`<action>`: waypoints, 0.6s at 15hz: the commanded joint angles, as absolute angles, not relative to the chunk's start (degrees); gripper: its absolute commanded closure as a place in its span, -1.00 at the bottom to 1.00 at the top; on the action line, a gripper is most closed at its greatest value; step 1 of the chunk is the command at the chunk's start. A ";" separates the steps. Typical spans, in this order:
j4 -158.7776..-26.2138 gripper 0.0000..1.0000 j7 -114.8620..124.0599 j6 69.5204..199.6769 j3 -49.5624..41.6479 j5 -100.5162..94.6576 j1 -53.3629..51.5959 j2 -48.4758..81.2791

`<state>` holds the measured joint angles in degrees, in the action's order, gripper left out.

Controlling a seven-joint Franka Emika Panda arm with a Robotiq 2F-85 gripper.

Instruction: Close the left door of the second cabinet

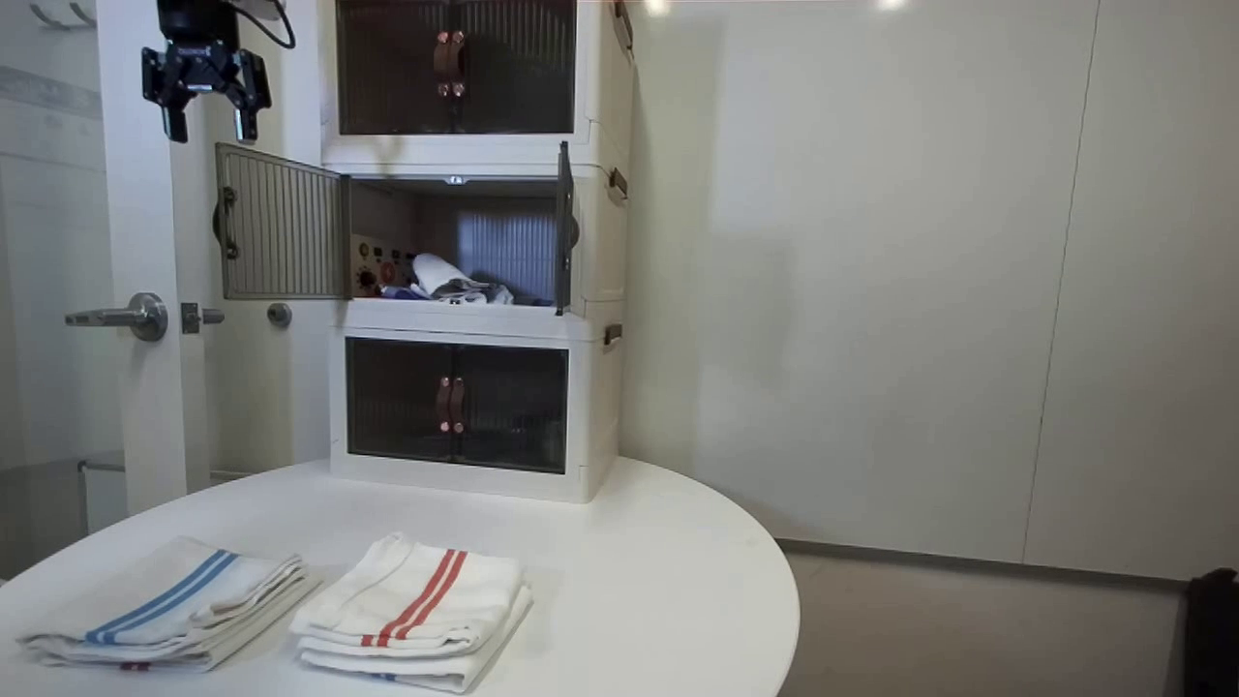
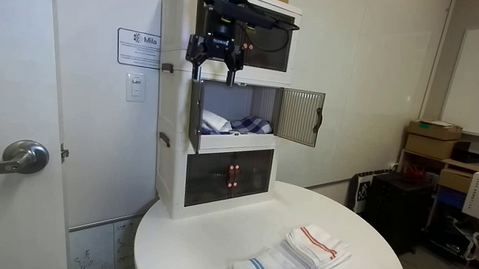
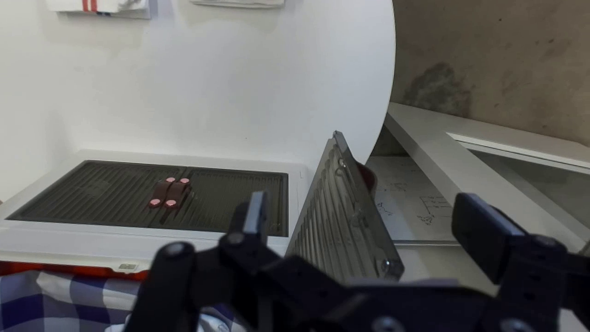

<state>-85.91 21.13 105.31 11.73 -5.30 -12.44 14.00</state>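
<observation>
The smoky grey-brown, ribbed, rectangular left door (image 1: 283, 230) stands open and upright on the white-framed second cabinet (image 1: 599, 237), near the back edge of the round white table (image 1: 668, 581); it lies below the black two-fingered gripper (image 2: 213, 76), spread apart, holding nothing.

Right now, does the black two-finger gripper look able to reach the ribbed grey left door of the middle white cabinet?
Probably yes: the gripper hangs open above the left door, with nothing visible between.
</observation>
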 commanded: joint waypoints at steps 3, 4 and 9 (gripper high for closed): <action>-76.85 -1.00 28.97 104.47 9.65 -8.78 -17.36 21.31; -75.95 -1.00 30.89 104.56 9.09 -9.73 -18.21 22.17; -72.90 -1.00 38.24 103.20 5.27 -17.01 -20.86 24.36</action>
<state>-77.07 34.13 105.35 7.99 -13.00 -18.94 22.27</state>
